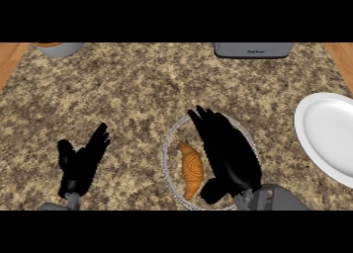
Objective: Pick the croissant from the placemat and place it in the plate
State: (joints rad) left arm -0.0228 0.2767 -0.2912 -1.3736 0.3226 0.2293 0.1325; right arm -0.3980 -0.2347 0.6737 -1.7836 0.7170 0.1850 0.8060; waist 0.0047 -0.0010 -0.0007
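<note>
A golden croissant (191, 170) lies on a round grey placemat (173, 141) near the view's lower middle. My right hand (230, 158) hovers over the placemat's right half, just right of the croissant, its fingers straight and pointing away from me; it holds nothing. A white plate (332, 133) sits at the right edge, partly cut off by the view. My left hand (80, 163) rests open at the lower left, fingers up, apart from everything.
The counter top is speckled brown stone with wooden strips at both far corners. A grey appliance (253, 49) stands at the far edge right of centre. A grey bowl (59, 48) with something orange in it stands at the far left.
</note>
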